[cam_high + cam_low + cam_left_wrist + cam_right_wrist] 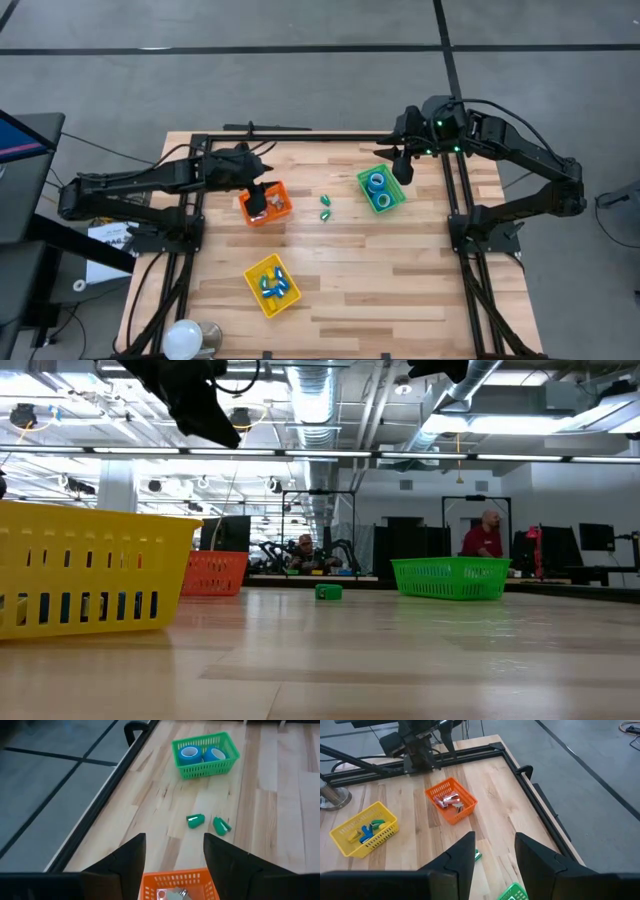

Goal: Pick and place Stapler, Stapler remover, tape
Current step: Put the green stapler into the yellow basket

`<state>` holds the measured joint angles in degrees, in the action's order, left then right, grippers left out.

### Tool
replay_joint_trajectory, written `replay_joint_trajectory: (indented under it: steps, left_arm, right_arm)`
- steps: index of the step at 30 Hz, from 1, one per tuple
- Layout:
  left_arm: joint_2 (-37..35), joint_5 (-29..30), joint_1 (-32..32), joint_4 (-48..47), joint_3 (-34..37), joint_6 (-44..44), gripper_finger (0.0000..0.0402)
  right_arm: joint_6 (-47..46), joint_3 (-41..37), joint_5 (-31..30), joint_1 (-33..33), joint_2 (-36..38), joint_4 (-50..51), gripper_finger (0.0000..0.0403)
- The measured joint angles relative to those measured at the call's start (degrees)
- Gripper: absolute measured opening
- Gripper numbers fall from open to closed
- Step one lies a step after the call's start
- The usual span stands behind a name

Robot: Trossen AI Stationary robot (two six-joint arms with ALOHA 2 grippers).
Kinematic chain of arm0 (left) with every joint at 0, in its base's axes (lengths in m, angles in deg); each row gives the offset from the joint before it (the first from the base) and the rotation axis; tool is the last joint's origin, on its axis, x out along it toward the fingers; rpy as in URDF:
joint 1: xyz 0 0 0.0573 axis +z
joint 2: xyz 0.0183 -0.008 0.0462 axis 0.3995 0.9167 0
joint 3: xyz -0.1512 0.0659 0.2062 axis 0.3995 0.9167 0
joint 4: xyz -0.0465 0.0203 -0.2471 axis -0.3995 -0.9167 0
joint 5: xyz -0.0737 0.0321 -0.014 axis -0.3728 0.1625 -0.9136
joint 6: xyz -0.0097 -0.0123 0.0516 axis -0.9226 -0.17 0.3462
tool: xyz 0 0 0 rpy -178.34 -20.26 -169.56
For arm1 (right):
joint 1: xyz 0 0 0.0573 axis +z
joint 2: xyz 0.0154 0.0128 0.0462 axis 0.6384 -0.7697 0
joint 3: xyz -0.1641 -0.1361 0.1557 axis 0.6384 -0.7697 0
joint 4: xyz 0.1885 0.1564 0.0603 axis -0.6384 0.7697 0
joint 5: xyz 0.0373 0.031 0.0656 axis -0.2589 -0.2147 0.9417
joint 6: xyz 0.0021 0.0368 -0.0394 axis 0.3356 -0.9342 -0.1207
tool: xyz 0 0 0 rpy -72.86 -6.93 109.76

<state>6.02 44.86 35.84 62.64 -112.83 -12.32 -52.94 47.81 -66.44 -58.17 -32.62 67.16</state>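
Your tape rolls (379,189) already lie in the green bin (364,177) on the right side of the table; the left wrist view shows two blue rolls with pale centres side by side, and you cannot confirm a third from any view. What is still loose are the two small green pieces (325,206) on the bare wood between the green bin and the orange bin (281,214), one just beyond the other.

The coming move turns on those pieces. They lie roughly midway between the arms, perhaps slightly nearer the left gripper (257,196), which hangs over the orange bin with its fingers spread and nothing between them. Seen from that wrist, their long axes run slantwise to each other.

The right gripper (401,166) hovers at the green bin's far edge, also released and empty.

The right wrist view shows what the bins hold: metal pieces in the orange bin, small coloured items in the yellow bin (342,847).
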Motion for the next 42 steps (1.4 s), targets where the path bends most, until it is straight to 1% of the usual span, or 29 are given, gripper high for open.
replay_joint_trajectory:
  steps: [8,14,19,26,38,42]
  left_arm:
    - [0.0,0.0,0.0,0.5,0.0,0.0,0.0188]
    - [0.0,0.0,0.0,0.6,0.0,0.0,0.0188]
    - [0.0,0.0,0.0,0.6,0.0,0.0,0.0189]
    - [0.0,0.0,0.0,0.6,0.0,0.0,0.0189]
    - [0.0,0.5,0.0,0.6,0.0,0.0,0.0188]
    - [0.0,0.5,0.0,0.6,0.0,0.0,0.0187]
  right_arm:
    - [-0.1,0.0,0.0,0.1,-2.2,-0.2,0.0131]
    - [0.0,0.0,0.4,0.3,-7.6,0.0,0.0131]
    - [3.1,0.0,0.4,0.8,-11.9,-0.4,0.0131]
    - [5.1,0.0,0.4,0.9,-15.9,-3.9,0.0131]
    - [7.5,0.0,0.4,0.9,-16.7,-6.1,0.0131]
    - [7.6,-2.7,0.5,0.9,-16.7,-8.0,0.0131]
